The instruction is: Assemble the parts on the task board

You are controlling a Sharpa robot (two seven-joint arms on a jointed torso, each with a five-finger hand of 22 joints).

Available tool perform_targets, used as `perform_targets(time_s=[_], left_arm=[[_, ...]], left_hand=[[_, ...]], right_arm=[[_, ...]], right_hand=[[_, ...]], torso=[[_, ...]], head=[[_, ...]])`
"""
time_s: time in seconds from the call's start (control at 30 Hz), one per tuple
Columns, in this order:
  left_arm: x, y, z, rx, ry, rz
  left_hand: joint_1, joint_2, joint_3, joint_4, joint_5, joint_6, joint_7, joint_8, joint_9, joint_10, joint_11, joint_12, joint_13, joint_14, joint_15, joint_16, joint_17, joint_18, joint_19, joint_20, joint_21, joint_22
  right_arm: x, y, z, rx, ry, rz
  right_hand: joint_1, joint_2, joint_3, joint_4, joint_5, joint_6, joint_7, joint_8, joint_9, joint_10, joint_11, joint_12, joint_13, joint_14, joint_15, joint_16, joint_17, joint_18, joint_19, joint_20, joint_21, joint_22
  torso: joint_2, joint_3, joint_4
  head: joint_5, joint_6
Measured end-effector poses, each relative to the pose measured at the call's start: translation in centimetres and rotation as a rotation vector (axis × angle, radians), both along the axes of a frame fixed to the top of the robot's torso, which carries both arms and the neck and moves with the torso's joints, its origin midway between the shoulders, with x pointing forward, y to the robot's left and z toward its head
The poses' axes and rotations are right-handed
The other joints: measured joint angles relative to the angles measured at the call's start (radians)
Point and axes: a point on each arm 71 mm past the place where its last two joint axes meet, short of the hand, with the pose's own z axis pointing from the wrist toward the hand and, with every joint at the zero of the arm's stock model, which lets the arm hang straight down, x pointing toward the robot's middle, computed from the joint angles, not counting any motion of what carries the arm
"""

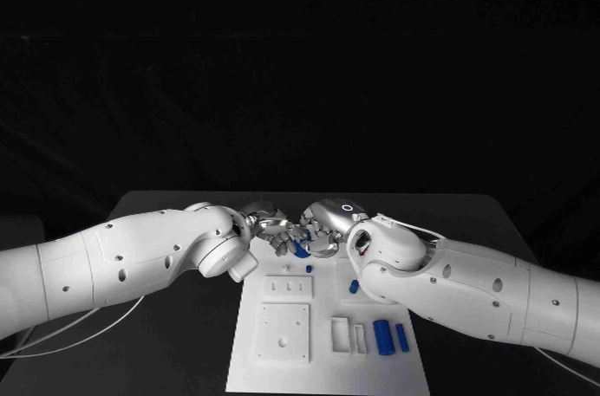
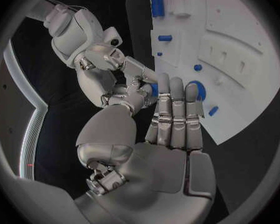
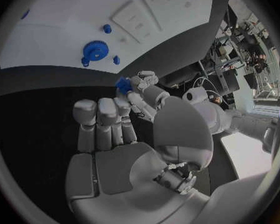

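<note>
My two hands meet fingertip to fingertip above the far end of the white task board [image 1: 325, 366]. Between the left hand [image 1: 266, 226] and the right hand [image 1: 328, 231] sits a small blue part [image 1: 300, 249]. Fingertips of both hands touch this part, and I cannot tell which hand bears it. The left wrist view shows the part [image 2: 154, 89] beside my left hand's fingers [image 2: 172, 104], with the right hand [image 2: 112, 64] reaching in. In the right wrist view the blue part [image 3: 122, 84] lies just past my right hand's fingers [image 3: 105, 117]. A blue gear [image 3: 95, 51] lies on the board [image 3: 59, 30].
Two blue cylinders [image 1: 382, 335] [image 1: 401, 337] lie at the board's near right, and a small blue piece [image 1: 354, 286] lies mid-board. White blocks with recesses [image 1: 283, 331] take up the board's left half. A white cable [image 1: 50, 337] trails under my left arm.
</note>
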Motion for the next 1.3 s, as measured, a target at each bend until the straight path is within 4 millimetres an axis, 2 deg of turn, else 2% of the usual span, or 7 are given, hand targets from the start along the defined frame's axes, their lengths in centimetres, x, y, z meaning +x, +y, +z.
perform_targets(time_s=[0.43,0.5,0.67,0.77,1.03,1.13,1.3], left_arm=[[0.0,0.0,0.0,-0.002,-0.004,0.011],[0.1,0.0,0.0,-0.003,-0.008,0.015],[0.1,0.1,0.0,-0.006,-0.017,0.027],[0.2,0.1,0.2,-0.007,-0.024,0.033],[0.2,0.2,0.3,-0.002,-0.044,0.044],[0.3,0.3,0.3,0.005,-0.055,0.048],[0.4,0.6,0.4,0.026,-0.077,0.055]], left_hand=[[-0.023,0.010,0.036,-0.009,0.007,0.008,0.005,0.019,0.018,0.014,-0.011,0.000,0.009,0.001,-0.001,0.016,-0.004,-0.008,0.001,0.001,0.007,0.001],[-0.037,-0.005,0.050,-0.013,0.047,0.013,0.006,0.021,0.028,0.024,-0.020,0.009,0.014,0.009,-0.009,0.027,-0.005,-0.008,0.001,0.001,0.008,0.001],[-0.083,-0.036,0.065,-0.018,0.227,0.032,0.010,0.037,0.039,0.062,-0.037,0.032,0.033,0.033,-0.032,0.069,0.011,-0.007,0.001,0.001,0.024,0.001],[-0.091,-0.044,0.070,-0.021,0.264,0.038,0.009,0.039,0.061,0.072,-0.044,0.044,0.044,0.040,-0.040,0.087,0.020,-0.006,0.001,0.001,0.031,0.001],[-0.106,-0.058,0.074,-0.018,0.319,0.060,0.010,0.045,0.068,0.090,-0.057,0.086,0.075,0.058,-0.057,0.132,0.040,-0.006,0.001,0.001,0.043,0.000],[-0.108,-0.069,0.074,-0.018,0.352,0.065,0.010,0.048,0.068,0.091,-0.059,0.103,0.087,0.063,-0.063,0.147,0.045,-0.023,0.001,0.001,0.050,0.000],[-0.112,-0.073,0.074,-0.018,0.363,0.067,0.009,0.048,0.090,0.093,-0.061,0.119,0.100,0.067,-0.066,0.159,0.049,-0.022,0.001,0.001,0.056,0.000]], right_arm=[[0.1,0.1,0.0,0.000,0.001,0.000],[0.2,0.0,0.0,0.000,0.001,-0.001],[0.5,-0.2,-0.1,0.007,-0.003,-0.005],[0.8,-0.7,-0.2,0.011,-0.005,-0.018],[1.4,-2.3,-0.2,0.031,-0.019,-0.047],[1.7,-3.7,-0.2,0.041,-0.027,-0.068],[2.1,-7.0,-0.1,0.075,-0.047,-0.109]], right_hand=[[-0.008,-0.008,0.000,0.000,0.000,0.002,-0.002,0.000,0.000,0.000,0.000,-0.004,0.000,-0.001,0.001,-0.004,0.000,0.000,-0.001,0.001,-0.002,0.000],[-0.010,-0.029,0.000,0.011,0.012,0.002,-0.002,0.000,0.001,0.000,0.000,-0.006,-0.002,-0.001,0.001,-0.009,0.000,0.000,-0.001,0.001,-0.010,0.000],[-0.019,-0.080,0.006,0.045,0.023,-0.009,0.022,-0.020,-0.007,-0.013,0.006,-0.018,-0.006,-0.001,0.001,-0.027,-0.007,0.001,-0.002,0.002,-0.022,-0.001],[-0.018,-0.116,0.007,0.068,-0.002,-0.032,0.045,-0.041,-0.015,-0.026,0.018,-0.028,-0.011,-0.010,0.010,-0.042,-0.012,0.001,-0.011,0.007,-0.037,-0.005],[-0.024,-0.134,-0.028,0.080,-0.008,-0.065,0.058,-0.061,-0.024,-0.052,0.034,-0.062,-0.034,-0.022,0.030,-0.086,-0.029,0.001,-0.038,0.023,-0.074,-0.016],[-0.032,-0.142,-0.051,0.078,-0.008,-0.068,0.057,-0.061,-0.024,-0.053,0.034,-0.062,-0.039,-0.023,0.030,-0.094,-0.030,0.001,-0.039,0.024,-0.077,-0.017],[-0.045,-0.144,-0.102,0.066,0.059,-0.073,0.059,-0.061,-0.025,-0.054,0.036,-0.062,-0.048,-0.023,0.031,-0.100,-0.030,0.002,-0.043,0.028,-0.082,-0.017]], torso=[[0.000,-0.0004,0.0007],[0.000,-0.0002,0.0010],[0.000,0.0005,0.0007],[0.000,0.0005,0.0002],[-0.001,0.0011,0.0005],[-0.001,0.0009,0.0011],[-0.001,0.0006,0.0009]], head=[[-0.002,0.001],[-0.001,0.000],[0.001,-0.001],[0.002,-0.002],[0.004,0.000],[0.004,0.000],[0.007,0.002]])
